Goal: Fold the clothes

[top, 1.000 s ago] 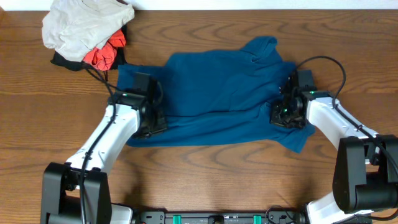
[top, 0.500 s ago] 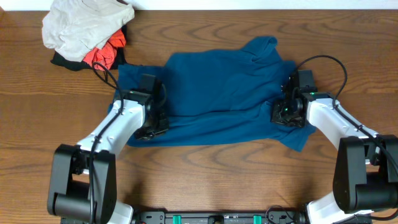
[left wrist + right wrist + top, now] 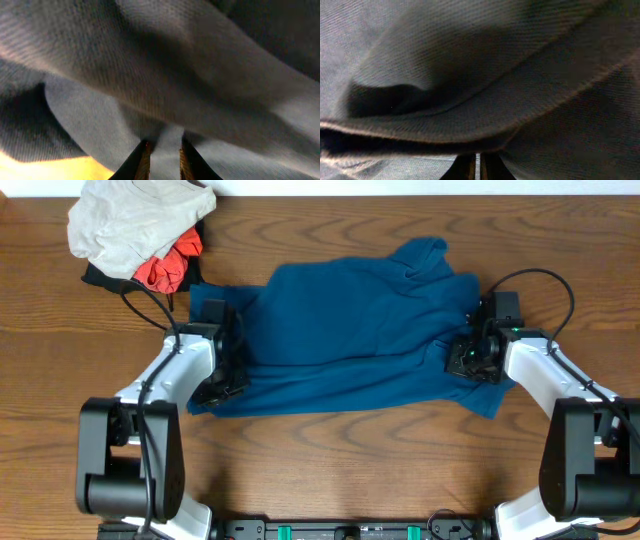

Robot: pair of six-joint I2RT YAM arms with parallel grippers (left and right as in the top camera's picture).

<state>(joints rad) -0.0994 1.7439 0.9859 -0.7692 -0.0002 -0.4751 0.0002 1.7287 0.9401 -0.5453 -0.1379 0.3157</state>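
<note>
A blue shirt lies spread across the middle of the table, partly folded, with creases. My left gripper is part open at the shirt's left edge; in the left wrist view cloth fills the frame and runs between the fingertips. My right gripper is shut on the shirt's right side; in the right wrist view the fingertips pinch a fold of the cloth.
A pile of other clothes sits at the back left: a cream garment on top of a red one and a black one. The wooden table shows in front of the shirt.
Both grippers have moved outward with the cloth, the left one to the left and the right one to the right. The shirt is stretched wider and flatter.
</note>
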